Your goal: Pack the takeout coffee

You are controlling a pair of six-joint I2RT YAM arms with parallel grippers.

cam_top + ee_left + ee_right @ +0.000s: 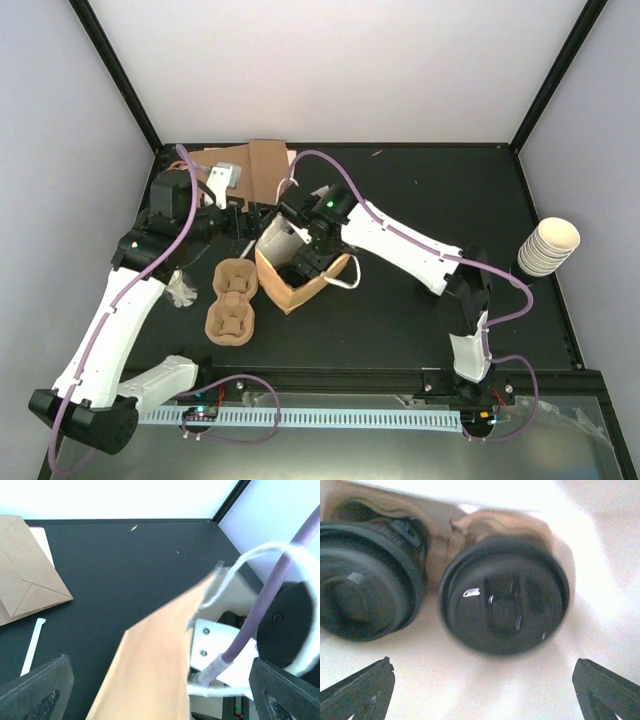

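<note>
My right gripper (482,682) gaped empty just above two cups (504,595) down in the bag (297,291), left gripper (160,680) open astride its wall, so I reckoned on lifting straight up, clear of the paper.

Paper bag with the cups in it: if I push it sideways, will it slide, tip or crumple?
The paper bag would probably buckle before it slides: its wall looks thin and bowed in the left wrist view. The two lidded cups inside likely weigh down the base, so tipping seems less likely. Its string handle looks floppy and could snag.
</note>
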